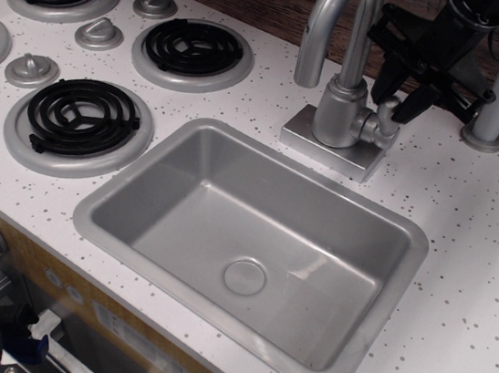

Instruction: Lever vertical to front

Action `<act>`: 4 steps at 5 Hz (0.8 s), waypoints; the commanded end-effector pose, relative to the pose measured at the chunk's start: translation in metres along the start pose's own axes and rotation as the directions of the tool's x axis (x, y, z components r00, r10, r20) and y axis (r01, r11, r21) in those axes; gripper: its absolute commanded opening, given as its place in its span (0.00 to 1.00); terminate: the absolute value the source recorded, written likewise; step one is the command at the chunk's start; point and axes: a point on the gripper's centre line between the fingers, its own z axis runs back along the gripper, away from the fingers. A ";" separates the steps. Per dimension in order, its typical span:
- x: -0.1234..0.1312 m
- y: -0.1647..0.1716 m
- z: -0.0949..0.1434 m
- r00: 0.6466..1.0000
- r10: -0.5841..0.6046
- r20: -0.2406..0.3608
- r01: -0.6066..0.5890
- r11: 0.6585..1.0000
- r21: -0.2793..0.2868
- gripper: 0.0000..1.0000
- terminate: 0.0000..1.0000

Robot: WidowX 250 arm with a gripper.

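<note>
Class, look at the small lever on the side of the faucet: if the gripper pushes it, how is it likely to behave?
The lever sits on a round stub of the faucet, so it probably pivots rather than slides. It looks like rigid matte metal, unlikely to bend. Its paddle shows between the gripper's fingers; smooth faces might let fingers slip.

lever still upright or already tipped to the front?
Not fully tipped. The lever shows between the gripper's fingers, up to its rounded tip. Not visibly lying toward the sink.
</note>
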 end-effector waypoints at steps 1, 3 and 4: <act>-0.007 0.003 -0.004 0.997 0.057 0.044 -0.053 0.994 -0.094 0.00 0.00; -0.013 0.002 -0.026 0.995 0.087 0.042 -0.079 0.982 -0.170 0.00 0.00; -0.013 0.002 -0.012 0.996 0.079 0.045 -0.073 0.989 -0.127 1.00 0.00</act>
